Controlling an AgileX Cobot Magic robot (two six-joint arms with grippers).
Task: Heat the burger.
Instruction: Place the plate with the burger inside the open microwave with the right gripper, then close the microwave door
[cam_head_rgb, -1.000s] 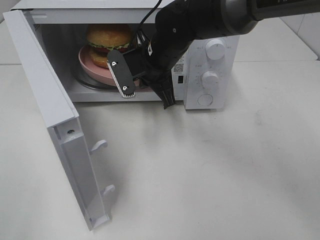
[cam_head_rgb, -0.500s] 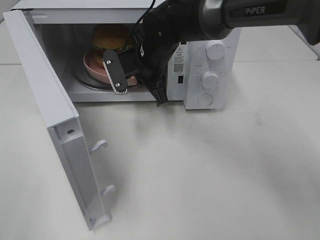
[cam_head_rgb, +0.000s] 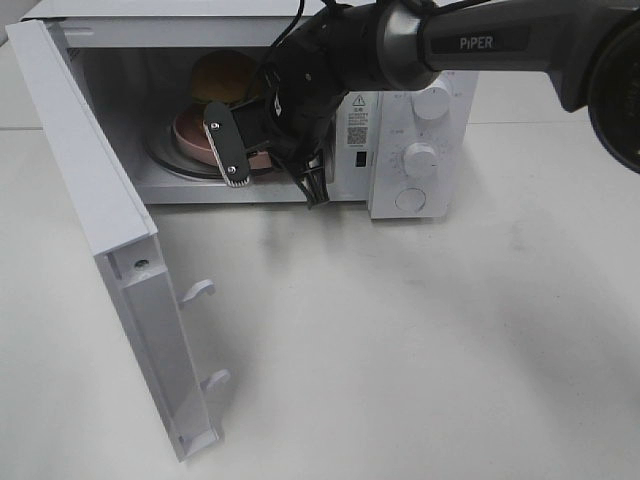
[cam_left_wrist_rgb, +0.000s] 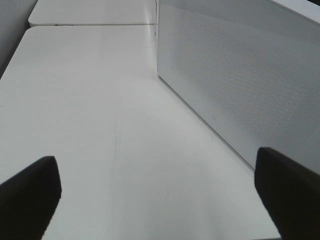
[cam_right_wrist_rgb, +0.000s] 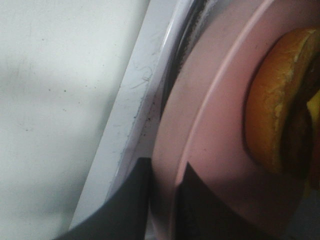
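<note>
Your right hand (cam_right_wrist_rgb: 162, 172) is reaching into the open microwave (cam_head_rgb: 420, 150), whose door (cam_head_rgb: 100, 230) hangs wide to the left. Its two dark fingers (cam_right_wrist_rgb: 137, 200) sit on either side of the pink plate's (cam_right_wrist_rgb: 220, 115) rim, close against it; you cannot tell from the views whether they pinch it or stand just clear. The burger (cam_head_rgb: 222, 77) sits on that plate, inside the oven cavity and towards the back. Your left hand (cam_left_wrist_rgb: 160, 196) hovers over the white worktop (cam_left_wrist_rgb: 90, 110) with its fingers spread well apart and nothing between them, beside the microwave's perforated door.
</note>
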